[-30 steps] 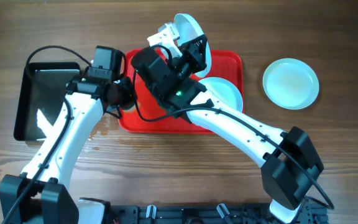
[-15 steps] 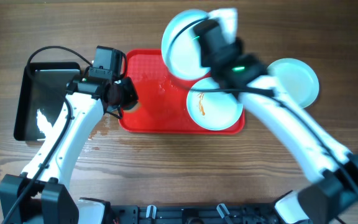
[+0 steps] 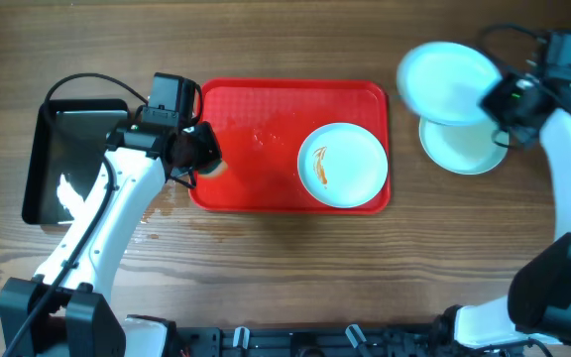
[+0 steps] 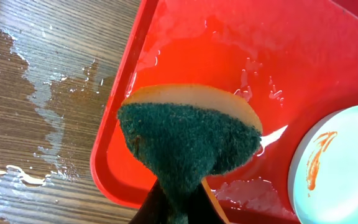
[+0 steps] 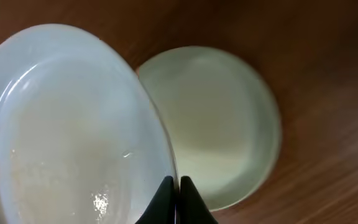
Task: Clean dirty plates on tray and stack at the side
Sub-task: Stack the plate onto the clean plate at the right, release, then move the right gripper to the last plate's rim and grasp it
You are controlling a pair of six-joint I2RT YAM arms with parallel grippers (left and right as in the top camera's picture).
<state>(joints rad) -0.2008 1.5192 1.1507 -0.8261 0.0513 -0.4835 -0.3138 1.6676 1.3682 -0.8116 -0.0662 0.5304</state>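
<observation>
The red tray (image 3: 256, 109) lies mid-table, wet, with one white plate (image 3: 342, 165) bearing an orange smear at its right end; that plate shows in the left wrist view (image 4: 347, 168) too. My right gripper (image 3: 496, 99) is shut on the rim of a second white plate (image 3: 444, 69) and holds it above the table, partly over a third plate (image 3: 469, 149) lying on the wood right of the tray. The right wrist view shows the held plate (image 5: 67, 124) and the lower plate (image 5: 216, 118). My left gripper (image 3: 206, 154) is shut on a green-and-yellow sponge (image 4: 188, 134) over the tray's left edge (image 4: 114, 168).
A black rectangular pan (image 3: 77, 149) stands at the left of the tray. Water is splashed on the wood by the tray's left edge (image 4: 36, 93).
My right arm has swung right, carrying the plate from above the tray's back to over the plate on the table. The left arm and sponge have not moved.
</observation>
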